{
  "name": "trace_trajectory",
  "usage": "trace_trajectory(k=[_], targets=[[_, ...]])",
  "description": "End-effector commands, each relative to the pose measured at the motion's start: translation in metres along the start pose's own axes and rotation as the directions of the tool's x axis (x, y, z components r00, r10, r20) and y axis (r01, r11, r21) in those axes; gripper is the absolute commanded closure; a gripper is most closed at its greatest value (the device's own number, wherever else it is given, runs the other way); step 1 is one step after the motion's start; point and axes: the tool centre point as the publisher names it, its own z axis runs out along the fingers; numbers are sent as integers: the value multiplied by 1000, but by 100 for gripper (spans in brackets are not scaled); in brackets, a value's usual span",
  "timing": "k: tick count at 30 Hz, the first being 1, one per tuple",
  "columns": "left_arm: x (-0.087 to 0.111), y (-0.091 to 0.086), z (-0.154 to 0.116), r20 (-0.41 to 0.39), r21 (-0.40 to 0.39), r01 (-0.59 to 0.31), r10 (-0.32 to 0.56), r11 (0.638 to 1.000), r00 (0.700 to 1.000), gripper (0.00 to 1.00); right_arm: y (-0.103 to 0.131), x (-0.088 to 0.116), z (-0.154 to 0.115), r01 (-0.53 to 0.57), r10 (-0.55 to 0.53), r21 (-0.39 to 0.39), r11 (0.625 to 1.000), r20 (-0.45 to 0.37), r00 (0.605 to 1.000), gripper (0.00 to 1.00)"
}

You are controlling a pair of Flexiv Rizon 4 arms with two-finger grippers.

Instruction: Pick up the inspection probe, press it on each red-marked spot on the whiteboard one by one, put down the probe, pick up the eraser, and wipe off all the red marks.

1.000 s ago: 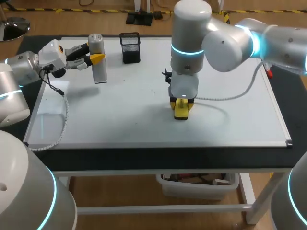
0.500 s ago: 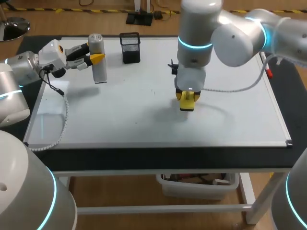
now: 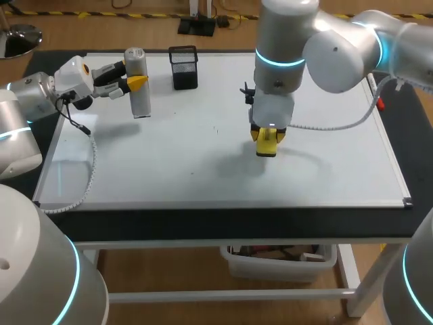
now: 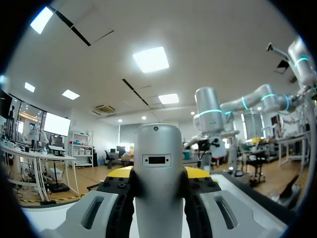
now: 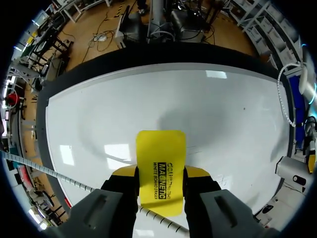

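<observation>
Left gripper (image 3: 134,82): fingers clamped on the silver inspection probe (image 3: 140,101), which stands upright in the upper left of the frame.
Right gripper (image 3: 266,137): fingers squeezing the yellow eraser (image 3: 266,146), mid-whiteboard (image 3: 169,156); can't tell if it's touching.
Black mesh pen cup (image 3: 183,66): top centre, near the probe.

Head view high behind, down onto whiteboard (image 3: 169,152), left wrist level outward, right wrist close above it
</observation>
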Motion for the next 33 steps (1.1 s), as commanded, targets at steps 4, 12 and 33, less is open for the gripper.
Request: trace_trajectory(k=[4,12,33], targets=[[0,0,0,-2,3,-2,2,1000,1000,100,-49,21,0,-10,8,52,999,42,999,100],[0,0,0,-2,3,-2,2,1000,1000,100,-134,46,4,63,-62,48,997,-37,997,100],[0,0,0,-2,3,-2,2,1000,1000,100,-253,27,10,221,-221,-58,974,10,975,100]])
